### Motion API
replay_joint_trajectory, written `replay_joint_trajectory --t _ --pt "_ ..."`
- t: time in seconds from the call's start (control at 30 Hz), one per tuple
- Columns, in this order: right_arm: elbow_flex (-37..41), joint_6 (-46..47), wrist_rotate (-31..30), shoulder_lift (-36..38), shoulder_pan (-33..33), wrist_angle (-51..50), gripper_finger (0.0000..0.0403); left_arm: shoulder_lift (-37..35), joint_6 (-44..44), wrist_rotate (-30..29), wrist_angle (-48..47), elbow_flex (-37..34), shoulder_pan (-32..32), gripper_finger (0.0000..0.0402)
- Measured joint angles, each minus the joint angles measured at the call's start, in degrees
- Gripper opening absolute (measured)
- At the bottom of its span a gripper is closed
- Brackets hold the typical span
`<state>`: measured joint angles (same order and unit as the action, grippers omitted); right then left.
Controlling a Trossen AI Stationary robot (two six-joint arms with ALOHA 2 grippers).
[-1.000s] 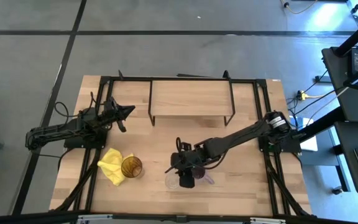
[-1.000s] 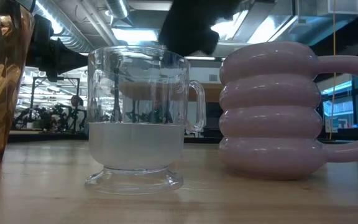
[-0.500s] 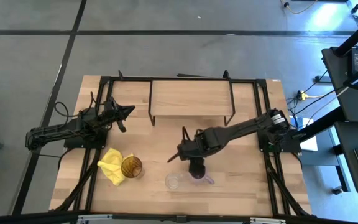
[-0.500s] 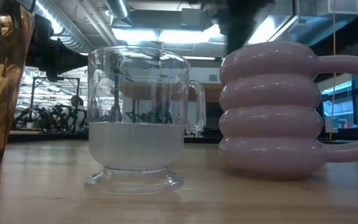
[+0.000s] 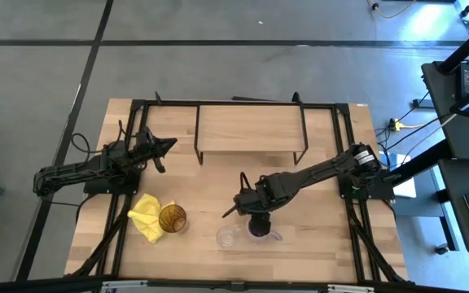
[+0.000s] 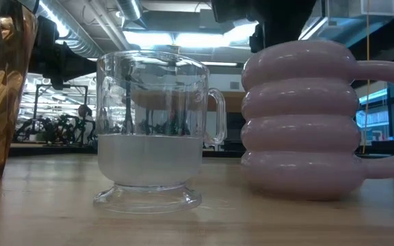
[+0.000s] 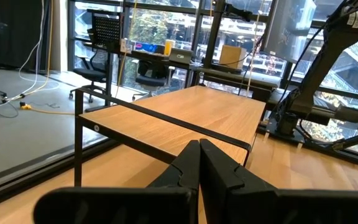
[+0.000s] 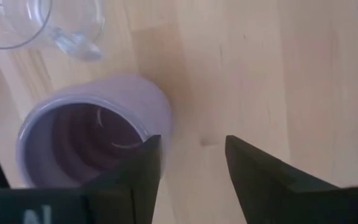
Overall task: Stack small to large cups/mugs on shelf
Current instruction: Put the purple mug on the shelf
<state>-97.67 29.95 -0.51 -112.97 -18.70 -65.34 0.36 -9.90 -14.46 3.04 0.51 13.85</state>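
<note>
The purple ribbed mug (image 5: 260, 230) stands upright on the table near its front edge, with its handle to the right in the low view (image 6: 299, 123). The small clear glass cup (image 5: 228, 238) stands just left of it (image 6: 152, 130). The amber tumbler (image 5: 173, 218) stands farther left. My right gripper (image 5: 256, 216) is open above the mug and points down. One finger (image 8: 145, 171) stands at the mug's rim (image 8: 148, 134), the other (image 8: 253, 177) over bare table. My left gripper (image 5: 169, 145) is shut and empty by the shelf's left end. The wooden shelf (image 5: 251, 129) holds nothing. My right gripper comes down from above at the purple mug's rim (image 8: 148, 134). One finger is at the rim's outer side. I cannot tell whether it touches the mug.
A yellow cloth (image 5: 146, 213) lies against the amber tumbler's left side. The shelf's black wire legs (image 5: 199, 150) stand on the far half of the table. The shelf also shows in the left wrist view (image 7: 185, 124). Bare wood lies between the shelf and the cups.
My right gripper has gone from above the clear cup toward the table's right, and now stands over the purple mug. The left arm has kept still.
</note>
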Motion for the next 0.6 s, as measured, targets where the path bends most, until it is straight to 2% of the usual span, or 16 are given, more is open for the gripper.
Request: replay_joint_trajectory --t 0.33,0.6 --pt "-3.7 -1.8 -2.2 0.0 0.8 1.6 0.0181 0.0 0.0 0.0 0.0 0.0 0.0 0.0" --pt "-4.2 -3.3 0.8 0.0 0.6 -1.7 0.0181 0.0 0.0 0.0 0.0 0.0 0.0 0.0"
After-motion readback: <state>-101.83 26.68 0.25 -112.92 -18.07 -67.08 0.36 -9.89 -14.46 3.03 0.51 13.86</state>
